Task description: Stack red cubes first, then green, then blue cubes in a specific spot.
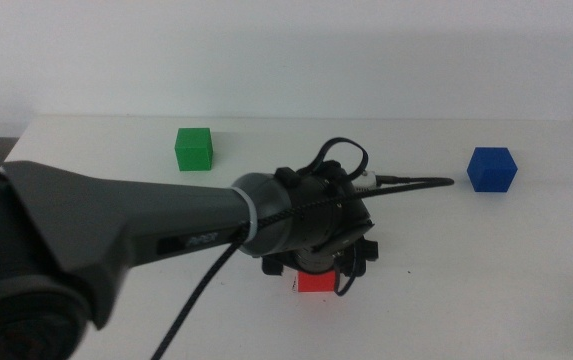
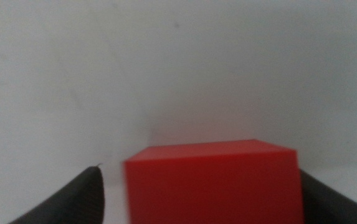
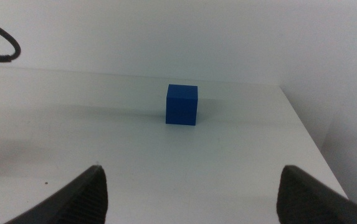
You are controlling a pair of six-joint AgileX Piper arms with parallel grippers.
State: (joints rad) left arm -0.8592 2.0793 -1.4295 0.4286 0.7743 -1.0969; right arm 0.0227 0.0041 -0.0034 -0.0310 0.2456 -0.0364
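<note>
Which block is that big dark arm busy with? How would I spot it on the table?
Follow the dark arm in from the left to its hand near the table's front middle. The red cube sits on the table just under it, between the hand's fingers with a gap showing on one side. It is the only red block; the green cube and blue cube stand alone farther back.

The red cube (image 1: pixel 316 282) is bright red, the green cube (image 1: pixel 194 149) plain green. The blue cube (image 1: pixel 492 169) is dark blue on the white table (image 1: pixel 96 140).
</note>
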